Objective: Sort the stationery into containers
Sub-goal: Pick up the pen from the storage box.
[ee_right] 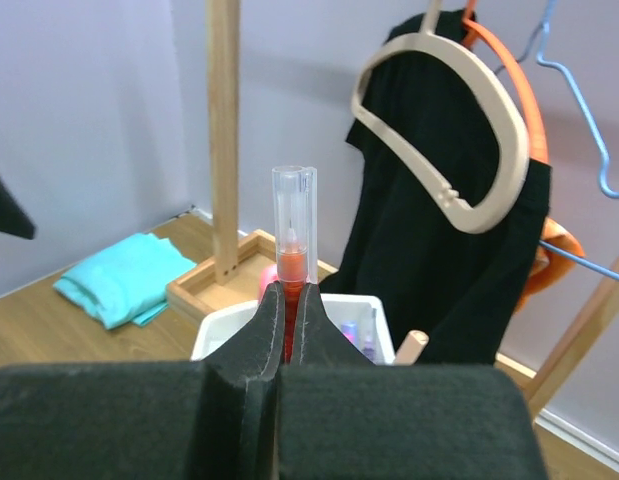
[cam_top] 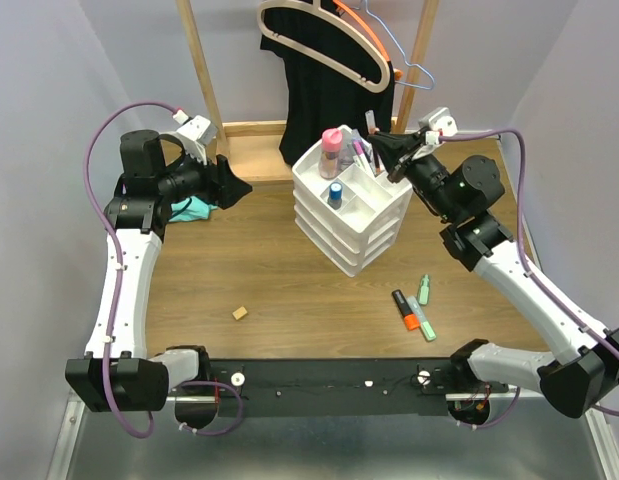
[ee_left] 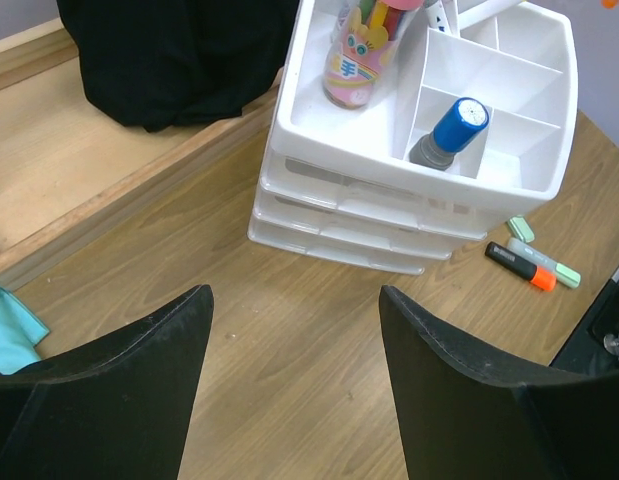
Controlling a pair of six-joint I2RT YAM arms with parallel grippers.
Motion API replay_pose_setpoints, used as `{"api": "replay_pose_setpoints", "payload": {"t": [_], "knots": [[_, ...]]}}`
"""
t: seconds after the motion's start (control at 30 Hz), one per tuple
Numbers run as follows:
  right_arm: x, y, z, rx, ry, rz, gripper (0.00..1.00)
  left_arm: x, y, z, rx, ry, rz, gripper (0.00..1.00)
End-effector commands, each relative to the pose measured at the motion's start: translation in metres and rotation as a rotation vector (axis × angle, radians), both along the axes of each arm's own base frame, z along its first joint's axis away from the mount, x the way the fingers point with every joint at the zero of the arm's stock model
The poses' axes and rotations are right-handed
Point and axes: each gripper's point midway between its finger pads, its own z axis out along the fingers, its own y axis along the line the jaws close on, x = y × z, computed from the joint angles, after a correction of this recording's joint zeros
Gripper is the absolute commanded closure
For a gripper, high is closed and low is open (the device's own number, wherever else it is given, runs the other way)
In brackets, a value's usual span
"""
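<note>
The white plastic three-drawer organiser (cam_top: 354, 240), with my right end effector (ee_right: 292, 300) at its tray rim.
It's clamped tight on a clear-barrelled orange pen (ee_right: 293, 215), I judge for dropping in; left end effector (ee_left: 294, 320) gapes empty, parked aside.

A robot lab cell: plain lilac walls (cam_top: 49, 90) enclose a wooden table (cam_top: 279, 270)

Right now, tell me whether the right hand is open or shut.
Shut on a pen: the right hand pinches its clear, orange-filled barrel with no gap.
</note>
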Motion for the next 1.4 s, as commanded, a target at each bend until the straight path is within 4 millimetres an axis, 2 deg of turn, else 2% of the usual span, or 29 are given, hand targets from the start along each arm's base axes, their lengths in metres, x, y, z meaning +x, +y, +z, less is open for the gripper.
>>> {"api": "replay_pose_setpoints", "payload": {"t": [0.0,0.1,0.27,0.33,0.47,0.77,1.13,1.33,1.37], "knots": [[0.025,-0.014,-0.008,0.049,0.000,-0.076,0.99,-0.007,-0.002,0.009,0.008,-0.028,-0.017,0.24],[0.034,-0.016,-0.007,0.059,-0.008,-0.076,0.99,-0.009,0.000,0.007,0.016,-0.026,-0.012,0.24],[0.056,-0.018,-0.025,0.045,0.017,-0.082,0.99,-0.010,0.005,0.001,0.020,-0.013,0.006,0.24],[0.061,-0.017,-0.028,0.047,0.018,-0.076,0.99,-0.011,0.007,-0.002,0.017,-0.005,0.013,0.24],[0.073,-0.014,-0.047,0.044,0.068,-0.063,0.99,-0.010,0.010,-0.004,0.016,0.001,0.025,0.24],[0.070,-0.004,-0.089,0.004,0.153,-0.010,0.99,-0.001,0.013,-0.002,0.008,0.000,0.039,0.24],[0.064,-0.012,-0.113,-0.026,0.219,-0.039,0.99,0.003,0.013,-0.006,-0.005,0.011,0.042,0.24],[0.063,-0.016,-0.119,-0.050,0.239,-0.055,0.99,0.004,0.013,-0.005,-0.006,0.006,0.042,0.24],[0.063,-0.016,-0.118,-0.055,0.238,-0.055,0.96,0.004,0.013,-0.005,-0.006,0.006,0.042,0.24]]}}
